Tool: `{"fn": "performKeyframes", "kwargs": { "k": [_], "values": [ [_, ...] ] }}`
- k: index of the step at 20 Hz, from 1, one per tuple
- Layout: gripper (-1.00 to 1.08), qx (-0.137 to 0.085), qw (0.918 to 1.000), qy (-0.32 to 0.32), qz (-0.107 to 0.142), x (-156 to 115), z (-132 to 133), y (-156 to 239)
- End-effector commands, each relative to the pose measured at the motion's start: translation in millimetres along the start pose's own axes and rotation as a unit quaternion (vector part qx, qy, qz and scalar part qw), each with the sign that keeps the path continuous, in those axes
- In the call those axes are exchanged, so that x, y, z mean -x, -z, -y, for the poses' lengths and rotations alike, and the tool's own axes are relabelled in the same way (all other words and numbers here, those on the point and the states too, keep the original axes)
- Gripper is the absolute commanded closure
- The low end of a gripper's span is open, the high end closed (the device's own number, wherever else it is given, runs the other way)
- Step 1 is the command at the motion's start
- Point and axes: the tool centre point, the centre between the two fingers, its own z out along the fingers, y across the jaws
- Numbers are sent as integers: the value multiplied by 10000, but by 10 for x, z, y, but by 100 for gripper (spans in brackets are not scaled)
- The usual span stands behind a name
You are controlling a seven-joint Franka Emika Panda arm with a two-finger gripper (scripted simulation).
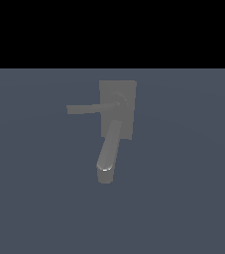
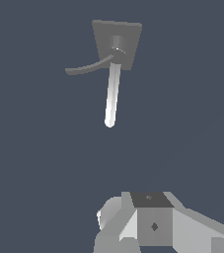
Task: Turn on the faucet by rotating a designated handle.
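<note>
Flat, uniform slate-blue ground fills the lower part of the exterior view and the whole background of the wrist view. It carries no texture, seams or markings. Above it, the exterior view shows a solid black band with a straight horizontal boundary; no walls or furniture can be made out there.

Faucet: a matte grey fixture located near the centre of the exterior view, on the slate-blue ground. Its flat rectangular back plate carries a round hub. A thick rounded spout runs from the hub toward the camera and ends in a blunt tip with a faint highlight. In the wrist view the same faucet appears with the spout as a bright, straight cylinder.

Handle: a thin flat bar joined to the hub, extending toward the exterior view's left, roughly at a right angle to the spout. In the wrist view the handle looks slightly curved. Nothing touches it.

Gripper: only part of a white-and-grey body is visible, cut off by the wrist view's edge. It is well apart from the faucet. The fingertips cannot be made out, so the jaw opening cannot be determined. No object is seen in its grasp. The arm does not appear in the exterior view.

Low contrast and soft rendering make the faucet's edges hard to separate from the ground.
</note>
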Motion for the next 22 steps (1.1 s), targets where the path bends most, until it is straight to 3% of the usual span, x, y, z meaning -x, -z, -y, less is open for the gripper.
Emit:
{"fn": "performKeyframes", "kwargs": {
  "k": [1, 6, 11, 16, 22],
  "values": [
    [108, 0, 10000, 0, 0, 0, 0, 0],
    [108, 86, 10000, 18, 38, -13, -25, -26],
    [108, 343, 9993, 78, 151, -52, -100, -102],
    [108, 769, 9963, 191, 339, -116, -223, -219],
    [108, 1483, 9859, 425, 649, -227, -423, -391]
  ]
}}
